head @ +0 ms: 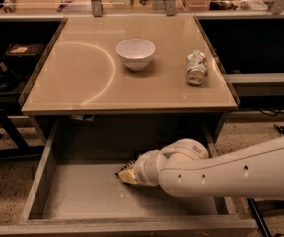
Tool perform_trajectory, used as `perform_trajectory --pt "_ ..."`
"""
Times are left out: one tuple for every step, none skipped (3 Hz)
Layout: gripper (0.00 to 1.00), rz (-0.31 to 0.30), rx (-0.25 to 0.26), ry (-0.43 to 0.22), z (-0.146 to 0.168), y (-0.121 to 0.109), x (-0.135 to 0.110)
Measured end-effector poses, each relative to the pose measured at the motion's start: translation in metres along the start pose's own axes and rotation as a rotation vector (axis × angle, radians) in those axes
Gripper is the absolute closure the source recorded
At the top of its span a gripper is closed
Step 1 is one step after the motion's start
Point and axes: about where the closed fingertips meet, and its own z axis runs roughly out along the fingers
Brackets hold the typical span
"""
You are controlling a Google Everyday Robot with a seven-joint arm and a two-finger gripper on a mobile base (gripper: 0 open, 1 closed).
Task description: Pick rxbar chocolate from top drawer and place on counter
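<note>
The top drawer (83, 196) stands pulled open below the counter (83, 78), its grey bottom bare on the left. My white arm reaches in from the right, and my gripper (126, 174) is low over the drawer floor near its middle, pointing left. The rxbar chocolate does not show; the spot under and in front of the gripper is hidden by my wrist.
A white bowl (135, 53) sits at the back middle of the counter. A silvery-white can with green marks (196, 67) lies on its right side. Dark shelving and table legs stand to the left, and cluttered benches behind.
</note>
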Motion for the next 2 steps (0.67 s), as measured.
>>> perform_trajectory --pt "1.0 0.029 0.007 0.001 -0.01 0.006 -0.006" --pt "1.0 0.072 0.016 0.008 -0.022 0.01 -0.018"
